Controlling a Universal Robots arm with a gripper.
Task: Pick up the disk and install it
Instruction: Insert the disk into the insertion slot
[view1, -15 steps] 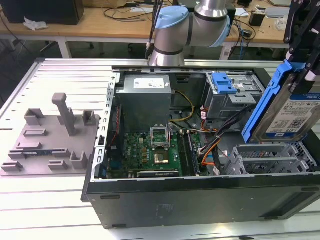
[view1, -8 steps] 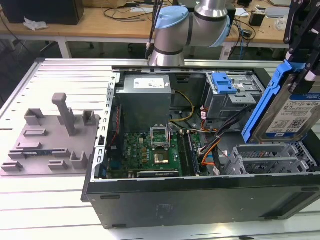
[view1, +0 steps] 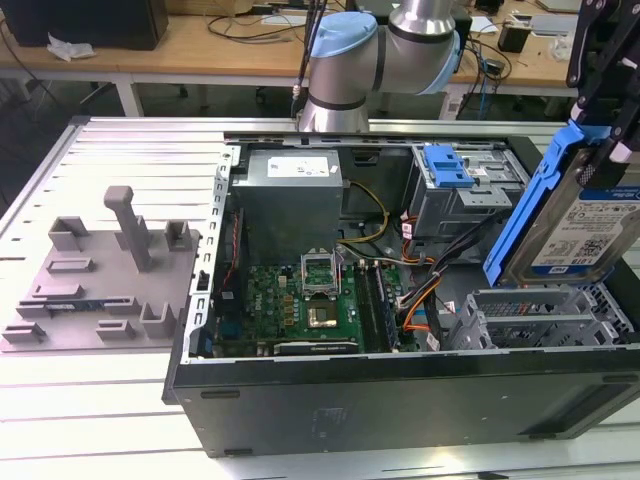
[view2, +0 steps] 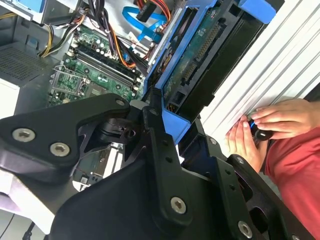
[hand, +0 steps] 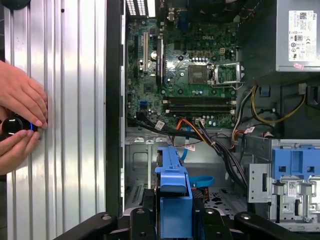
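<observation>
The disk (view1: 585, 228), a silver drive with a white-and-blue label in a bright blue frame, hangs tilted on edge at the exterior view's right. It is above the metal drive cage (view1: 540, 315) of the open computer case (view1: 400, 385). My gripper (view1: 608, 160) comes down from above and is shut on the disk's upper part. In the second wrist view the disk (view2: 200, 55) shows its circuit-board underside, clamped between the black fingers (view2: 157, 145). In the first wrist view the disk's blue frame (hand: 172, 195) is seen edge-on over the cage.
Inside the case are the motherboard (view1: 305, 300), a grey power supply box (view1: 290, 195), cable bundles (view1: 420, 290) and a blue latch (view1: 447, 165). A grey fixture (view1: 100, 280) lies on the slatted table at the exterior view's left. A person's hands (hand: 17, 122) hold a black knob beside the case.
</observation>
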